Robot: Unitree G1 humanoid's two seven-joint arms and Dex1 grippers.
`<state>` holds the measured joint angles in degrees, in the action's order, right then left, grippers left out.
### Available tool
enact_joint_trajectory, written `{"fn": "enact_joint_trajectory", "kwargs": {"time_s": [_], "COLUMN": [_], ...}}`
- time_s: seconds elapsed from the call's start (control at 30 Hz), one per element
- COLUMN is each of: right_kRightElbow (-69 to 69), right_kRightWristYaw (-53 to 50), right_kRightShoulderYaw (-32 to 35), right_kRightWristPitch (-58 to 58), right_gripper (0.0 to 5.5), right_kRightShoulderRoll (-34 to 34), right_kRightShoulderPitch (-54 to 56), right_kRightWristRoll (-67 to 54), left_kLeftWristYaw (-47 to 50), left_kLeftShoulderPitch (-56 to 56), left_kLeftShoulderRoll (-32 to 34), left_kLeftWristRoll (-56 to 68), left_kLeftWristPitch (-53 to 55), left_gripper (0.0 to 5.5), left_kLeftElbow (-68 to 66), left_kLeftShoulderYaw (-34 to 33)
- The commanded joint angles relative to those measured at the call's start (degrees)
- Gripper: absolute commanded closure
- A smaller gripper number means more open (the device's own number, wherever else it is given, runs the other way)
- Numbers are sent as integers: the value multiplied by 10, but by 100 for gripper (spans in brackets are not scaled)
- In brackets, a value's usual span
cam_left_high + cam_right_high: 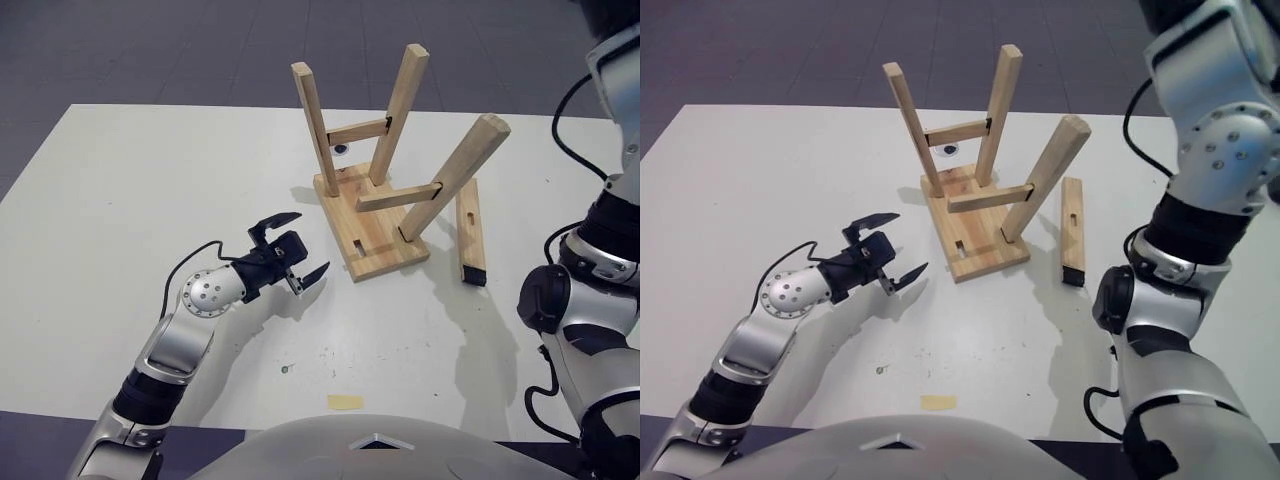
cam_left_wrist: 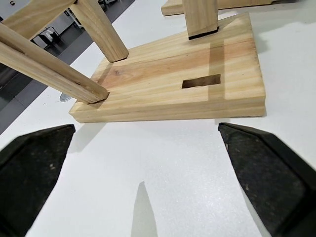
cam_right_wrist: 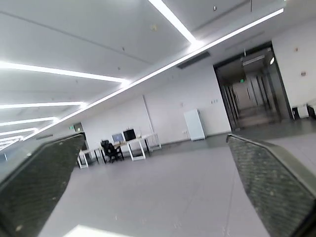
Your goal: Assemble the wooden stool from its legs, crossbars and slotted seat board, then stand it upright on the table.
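The slotted seat board [image 1: 390, 258] is lying flat near the middle of the white table [image 1: 130, 200], underside up, and three of its slots are holding legs: a far-left leg [image 1: 315, 125], a far-right leg [image 1: 398, 110] and a near-right leg [image 1: 455, 175] that is leaning outward. One crossbar [image 1: 357, 130] is bridging the two far legs, and a second crossbar [image 1: 398, 197] is fixed only to the leaning leg, its other end free. The fourth slot [image 2: 201, 81] is sitting open. The loose leg [image 1: 470, 232] is lying flat on the table just right of the board. The left gripper [image 1: 310, 242] is hovering low, near the board's left side, its claw spread wide and holding nothing. The right gripper [image 3: 155, 136] is pointing out into the room, claw also gaping wide. A scrap of yellow tape [image 1: 345, 402] is sticking to the near edge of the table.
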<state>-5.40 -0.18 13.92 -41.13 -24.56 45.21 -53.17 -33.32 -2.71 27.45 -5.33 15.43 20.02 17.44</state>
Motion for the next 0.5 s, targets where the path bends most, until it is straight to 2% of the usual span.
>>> {"fn": "enact_joint_trajectory", "kwargs": {"time_s": [0.03, 0.37, 0.5], "right_kRightElbow": [-22, -59, -40], "right_kRightWristYaw": [1, -41, -77], "right_kRightShoulderYaw": [-43, 36, 121], "right_kRightWristPitch": [-51, -10, 31], "right_gripper": [12, 12, 12], "right_kRightShoulderRoll": [28, 79, 52], "right_kRightShoulderPitch": [-164, -74, 30], "right_kRightWristRoll": [27, -17, -57], "left_kLeftWristYaw": [2, 7, 4], "left_kLeftShoulderPitch": [-2, -5, -1], "left_kLeftShoulderRoll": [-4, -21, -15], "left_kLeftWristRoll": [-5, -8, -11], "left_kLeftWristPitch": [2, 4, -1], "left_gripper": [10, 10, 10], "left_kLeftElbow": [-1, -3, -3], "left_kLeftShoulderYaw": [3, 10, 11]}}
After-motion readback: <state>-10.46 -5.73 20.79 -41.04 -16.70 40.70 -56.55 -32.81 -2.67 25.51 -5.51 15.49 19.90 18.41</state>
